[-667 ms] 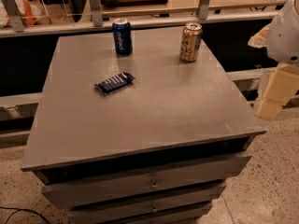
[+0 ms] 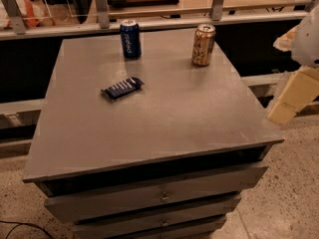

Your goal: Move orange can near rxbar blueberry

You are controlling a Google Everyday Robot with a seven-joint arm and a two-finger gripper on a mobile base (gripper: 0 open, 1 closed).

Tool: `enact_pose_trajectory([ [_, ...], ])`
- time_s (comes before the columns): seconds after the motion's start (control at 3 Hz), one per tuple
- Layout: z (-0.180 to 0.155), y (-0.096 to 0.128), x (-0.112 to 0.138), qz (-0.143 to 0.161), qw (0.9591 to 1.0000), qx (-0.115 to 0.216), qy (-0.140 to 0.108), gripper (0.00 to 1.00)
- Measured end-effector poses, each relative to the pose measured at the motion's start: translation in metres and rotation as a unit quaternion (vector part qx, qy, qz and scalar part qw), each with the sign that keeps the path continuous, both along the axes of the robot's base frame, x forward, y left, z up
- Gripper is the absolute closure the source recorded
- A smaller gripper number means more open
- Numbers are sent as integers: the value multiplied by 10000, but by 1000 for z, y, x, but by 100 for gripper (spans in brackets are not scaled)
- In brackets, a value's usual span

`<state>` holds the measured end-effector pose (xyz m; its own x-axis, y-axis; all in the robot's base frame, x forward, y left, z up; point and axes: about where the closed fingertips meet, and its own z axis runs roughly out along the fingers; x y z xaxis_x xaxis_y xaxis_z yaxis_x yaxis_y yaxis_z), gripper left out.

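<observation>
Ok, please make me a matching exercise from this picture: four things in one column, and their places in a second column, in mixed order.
Things:
1. orange can
2. dark blue soda can
3. rxbar blueberry
4. gripper

Places:
A. lying flat on the cabinet top, left of its middle in the picture
B. beside the cabinet's right edge, touching nothing
C. upright at the back right of the top
D. upright at the back left of the top

Pairs: 1-C, 2-D, 3-A, 4-B
</observation>
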<state>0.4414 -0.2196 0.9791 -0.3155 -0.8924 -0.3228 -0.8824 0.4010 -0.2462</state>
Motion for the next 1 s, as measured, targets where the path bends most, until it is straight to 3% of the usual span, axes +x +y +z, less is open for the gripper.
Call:
enact_pose_trajectory([
  [0.33,-23,-16,-5,-859,9909,1029,-136,0],
  [0.67,-60,-33,-4,-1329,9701,2004,-337,0],
  [1.0,-72,-42,33,-1304,9428,2893,-1020,0],
])
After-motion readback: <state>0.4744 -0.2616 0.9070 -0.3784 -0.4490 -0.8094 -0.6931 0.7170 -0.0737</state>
